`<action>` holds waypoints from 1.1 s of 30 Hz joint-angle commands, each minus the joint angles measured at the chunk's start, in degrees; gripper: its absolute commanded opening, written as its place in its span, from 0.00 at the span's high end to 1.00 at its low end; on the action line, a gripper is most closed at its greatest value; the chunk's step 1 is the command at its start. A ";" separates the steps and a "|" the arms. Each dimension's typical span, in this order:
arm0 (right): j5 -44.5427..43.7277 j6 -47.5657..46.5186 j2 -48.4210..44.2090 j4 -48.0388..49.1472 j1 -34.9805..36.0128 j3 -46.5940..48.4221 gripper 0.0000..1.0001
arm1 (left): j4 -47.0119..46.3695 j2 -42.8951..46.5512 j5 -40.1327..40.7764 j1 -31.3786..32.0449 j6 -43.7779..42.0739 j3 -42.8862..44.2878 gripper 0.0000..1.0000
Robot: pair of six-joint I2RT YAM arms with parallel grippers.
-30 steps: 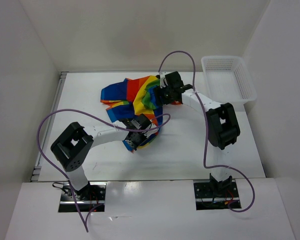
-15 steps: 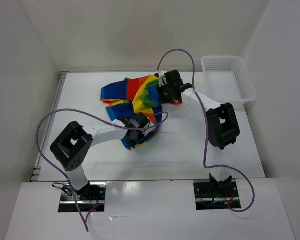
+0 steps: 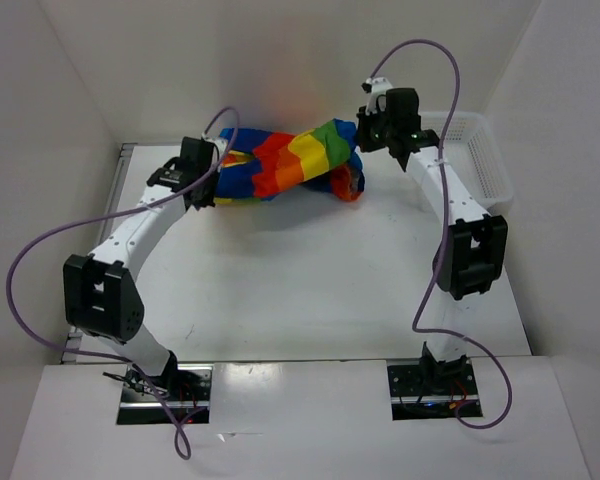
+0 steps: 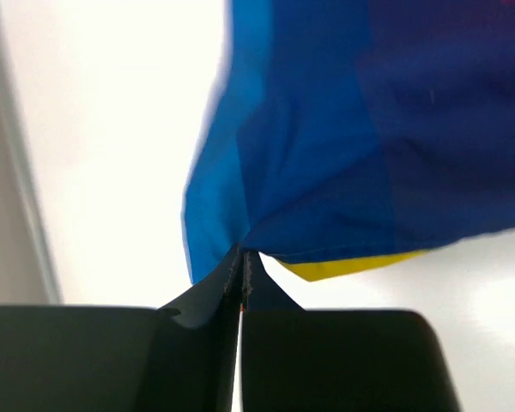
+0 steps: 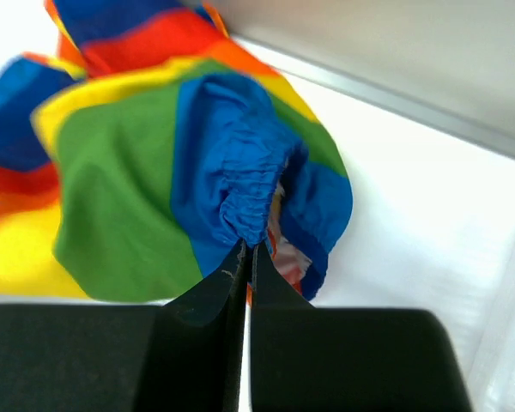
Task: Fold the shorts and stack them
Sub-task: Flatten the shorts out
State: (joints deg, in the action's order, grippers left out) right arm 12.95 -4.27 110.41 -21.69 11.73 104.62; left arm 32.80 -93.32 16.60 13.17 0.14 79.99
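The rainbow-striped shorts hang bunched in a band across the back of the table, held up between both grippers. My left gripper is at their left end and is shut on a blue edge of the shorts, with the left gripper's jaws pressed tight on the fabric. My right gripper is at their right end. In the right wrist view the right gripper is shut on the gathered blue waistband of the shorts, whose green, yellow and red panels spread to the left.
A white mesh basket stands at the back right, just behind the right arm. The back wall rises close behind the shorts. A metal strip runs along the table's left edge. Purple cables loop over both arms.
The right gripper has shut on the waistband. Both arms have risen and swung apart toward the back wall, pulling the crumpled shorts from mid-table into a band between them.
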 commanded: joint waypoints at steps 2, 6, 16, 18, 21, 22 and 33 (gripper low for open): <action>-0.20 1.11 -8.36 0.78 -1.52 12.68 1.00 | 1.13 2.88 4.14 -6.46 -0.14 14.52 1.00; -1.52 1.72 -11.35 -0.54 -2.76 19.38 1.00 | 1.13 4.36 5.28 -9.21 -0.14 26.60 1.00; 4.08 5.58 -26.82 -6.42 -2.76 21.40 1.00 | 3.59 14.65 8.18 -7.98 -0.14 44.02 1.00; 7.42 7.51 -28.67 -8.88 -2.76 22.99 1.00 | 3.59 15.80 8.79 -7.98 -0.14 48.30 1.00; 15.77 12.96 -32.34 -9.42 -2.76 21.69 1.00 | 2.72 15.80 9.68 -7.98 -0.14 54.12 1.00; 17.62 14.89 -33.93 -6.90 -2.76 19.42 1.00 | 2.19 15.80 10.46 -7.98 -0.14 55.96 1.00; 16.88 22.92 -34.31 0.16 -2.76 -4.24 1.00 | 4.82 -3.34 4.16 -7.98 -0.14 62.92 1.00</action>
State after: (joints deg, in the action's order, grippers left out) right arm 36.38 19.22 71.90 -23.40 10.26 102.91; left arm 35.07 -87.72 21.10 6.13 0.34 144.53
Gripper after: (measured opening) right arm 0.007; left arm 0.005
